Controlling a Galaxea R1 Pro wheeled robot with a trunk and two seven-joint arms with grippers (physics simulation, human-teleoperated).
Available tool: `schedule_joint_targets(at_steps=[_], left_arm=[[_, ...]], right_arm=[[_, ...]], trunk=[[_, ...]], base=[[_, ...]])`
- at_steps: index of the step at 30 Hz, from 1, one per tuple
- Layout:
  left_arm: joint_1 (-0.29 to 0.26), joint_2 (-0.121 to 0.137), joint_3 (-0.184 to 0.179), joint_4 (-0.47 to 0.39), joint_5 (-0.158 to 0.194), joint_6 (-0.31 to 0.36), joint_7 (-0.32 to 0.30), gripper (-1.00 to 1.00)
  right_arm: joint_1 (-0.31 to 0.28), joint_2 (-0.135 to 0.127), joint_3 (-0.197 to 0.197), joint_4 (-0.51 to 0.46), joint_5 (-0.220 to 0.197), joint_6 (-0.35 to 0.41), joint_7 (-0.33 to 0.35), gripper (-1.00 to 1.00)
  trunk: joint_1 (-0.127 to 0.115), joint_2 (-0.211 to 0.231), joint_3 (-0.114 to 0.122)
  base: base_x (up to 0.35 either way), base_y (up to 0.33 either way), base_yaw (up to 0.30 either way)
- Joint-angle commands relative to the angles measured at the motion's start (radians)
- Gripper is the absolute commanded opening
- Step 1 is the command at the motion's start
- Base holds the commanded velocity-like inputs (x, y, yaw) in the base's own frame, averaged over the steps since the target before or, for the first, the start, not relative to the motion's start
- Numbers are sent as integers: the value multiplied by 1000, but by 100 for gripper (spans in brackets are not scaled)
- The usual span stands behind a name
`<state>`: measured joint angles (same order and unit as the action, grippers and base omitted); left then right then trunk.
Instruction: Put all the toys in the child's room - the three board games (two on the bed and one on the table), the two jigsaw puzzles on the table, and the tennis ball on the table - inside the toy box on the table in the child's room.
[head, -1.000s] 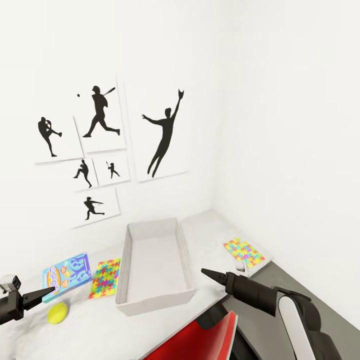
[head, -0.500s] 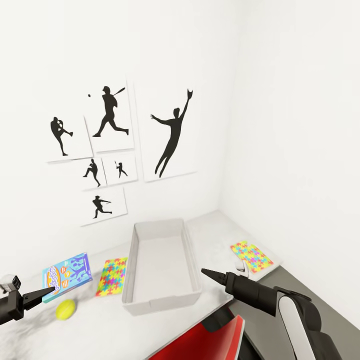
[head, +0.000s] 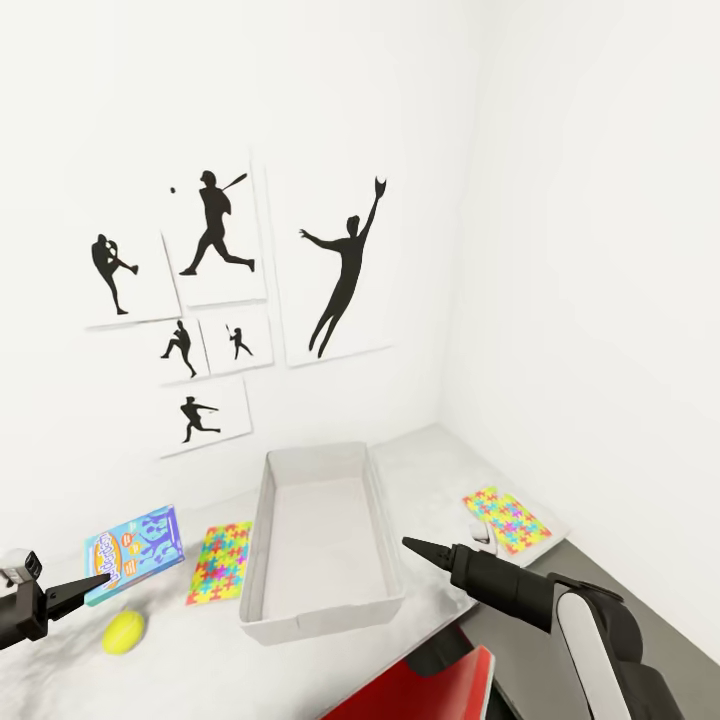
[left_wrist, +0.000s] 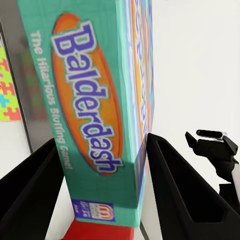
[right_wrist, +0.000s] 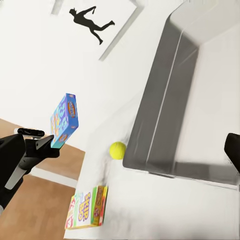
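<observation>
While our left gripper (head: 95, 581) pinches the blue board game (head: 135, 552) by one edge, both fingers (left_wrist: 30, 192) pressed flat against the broad faces beside the teal "Balderdash" side, the box hangs clear of the table (head: 420, 460), at 9 o'clock from the toy box (head: 320, 535). Our right gripper (head: 420, 548) points forward at the toy box's 3 o'clock rim, its tips wide apart, nothing between them.

Tennis ball (head: 123, 631) rests on the tabletop near the held game, at about 8 o'clock from the toy box. One jigsaw puzzle (head: 221, 561) lies flat just beside the box's 9 o'clock wall; the second jigsaw puzzle (head: 506, 520) lies at 3 o'clock, close to the table's edge. Toy box interior is bare grey.

From the right wrist view we note another board game (right_wrist: 87, 208), green-white with a red strip, lying flat on the table, near the ball (right_wrist: 117, 150). Red chair back (head: 430, 695) shows at 6 o'clock. Silhouette pictures (head: 335, 265) hang on the wall at 12 o'clock.
</observation>
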<state>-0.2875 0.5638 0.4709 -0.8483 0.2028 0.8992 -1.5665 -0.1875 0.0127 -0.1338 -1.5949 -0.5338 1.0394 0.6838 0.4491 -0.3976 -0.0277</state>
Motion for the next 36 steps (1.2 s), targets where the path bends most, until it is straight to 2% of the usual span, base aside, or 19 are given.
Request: schedule_joint_targets(at_steps=[1, 16, 36], left_arm=[[-1, 0, 0, 0, 0, 10, -4, -100], [-1, 0, 0, 0, 0, 10, -4, -100], [-1, 0, 0, 0, 0, 10, -4, -100]], right_arm=[[-1, 1, -2, 0, 6, 5, 8, 100], [-1, 1, -1, 0, 8, 4, 7, 100], [-1, 1, -4, 0, 8, 4, 9, 100]], trunk=[[1, -2, -2], [1, -2, -2], [1, -2, -2]], base=[[79, 0, 0], [64, 0, 0], [4, 0, 0]])
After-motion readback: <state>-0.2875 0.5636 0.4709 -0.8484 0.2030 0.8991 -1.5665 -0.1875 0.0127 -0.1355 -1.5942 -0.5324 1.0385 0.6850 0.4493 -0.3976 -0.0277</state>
